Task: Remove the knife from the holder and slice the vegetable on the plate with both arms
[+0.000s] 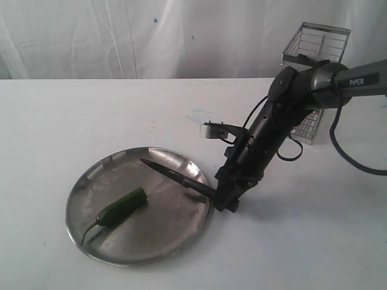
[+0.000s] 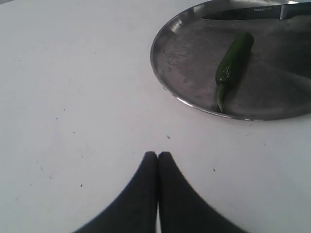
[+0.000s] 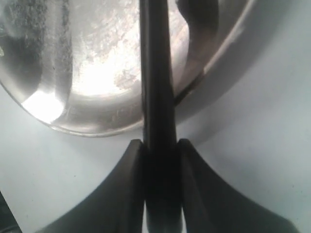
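The steel plate (image 1: pixel 91 238) lies on the white table with the dark green vegetable (image 1: pixel 121 207) on it, stem towards the front left. The black knife (image 1: pixel 172 173) reaches over the plate's right part, blade tip pointing to the back left. My right gripper (image 1: pixel 222 196) is shut on the knife's handle (image 3: pixel 159 145) just outside the plate rim (image 3: pixel 214 63). The left gripper (image 2: pixel 157 154) is shut with nothing in it, over bare table short of the plate (image 2: pixel 170 77) and the vegetable (image 2: pixel 232 65). The left arm is out of the exterior view. The wire holder (image 1: pixel 308 78) stands at the back right.
A white cloth backdrop hangs behind the table. The right arm's grey tube (image 1: pixel 354 81) and black cable (image 1: pixel 347 154) pass in front of the holder. The table's left rear part is bare white surface.
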{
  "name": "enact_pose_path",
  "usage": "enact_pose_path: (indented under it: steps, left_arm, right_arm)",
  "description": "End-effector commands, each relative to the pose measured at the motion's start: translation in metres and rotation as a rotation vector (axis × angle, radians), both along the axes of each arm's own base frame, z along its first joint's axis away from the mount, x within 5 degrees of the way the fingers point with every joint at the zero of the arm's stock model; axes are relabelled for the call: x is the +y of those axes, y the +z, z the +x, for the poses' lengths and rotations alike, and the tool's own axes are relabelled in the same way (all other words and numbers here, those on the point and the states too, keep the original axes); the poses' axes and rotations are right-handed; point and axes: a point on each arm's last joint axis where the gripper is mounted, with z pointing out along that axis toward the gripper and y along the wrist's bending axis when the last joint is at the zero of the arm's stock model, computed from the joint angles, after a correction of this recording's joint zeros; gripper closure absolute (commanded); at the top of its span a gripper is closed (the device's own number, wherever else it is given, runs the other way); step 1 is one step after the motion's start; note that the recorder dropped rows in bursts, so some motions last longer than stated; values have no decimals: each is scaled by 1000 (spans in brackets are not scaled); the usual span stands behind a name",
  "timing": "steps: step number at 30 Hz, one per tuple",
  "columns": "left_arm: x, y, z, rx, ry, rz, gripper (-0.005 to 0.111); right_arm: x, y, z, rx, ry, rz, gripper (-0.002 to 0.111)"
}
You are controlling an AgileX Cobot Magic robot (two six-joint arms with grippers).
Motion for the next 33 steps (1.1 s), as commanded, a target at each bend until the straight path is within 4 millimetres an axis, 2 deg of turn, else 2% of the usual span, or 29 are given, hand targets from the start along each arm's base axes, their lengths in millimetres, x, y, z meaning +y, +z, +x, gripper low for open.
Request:
enact_pose_path:
  steps: [1, 4, 7, 13, 18, 24, 27, 33]
  left_arm:
    - [-1, -1, 0, -1, -6, -10, 107]
    - [-1, -1, 0, -1, -6, -10, 107]
    - [-1, -1, 0, -1, -6, -10, 107]
    - [-1, -1, 0, -1, -6, -10, 107]
    - [-1, -1, 0, -1, -6, -10, 107]
    - [-1, -1, 0, -1, -6, -10, 107]
    - [-1, -1, 0, -1, -6, -10, 107]
    - [-1, -1, 0, -1, -6, -10, 107]
  right_arm:
    - [-3, -1, -1, -6, 31, -19, 108]
    - [-3, 2, -1, -15, 31, -17, 108]
    - [-3, 17, -2, -50, 31, -6, 108]
    - [-3, 68, -13, -154, 14, 22, 108]
    - [8, 91, -56, -170, 82, 9, 108]
    - [7, 102, -97, -323, 36, -161, 108]
    - [5, 106, -112, -406, -27, -187, 108]
    - [5, 109, -140, -568, -87, -116, 108]
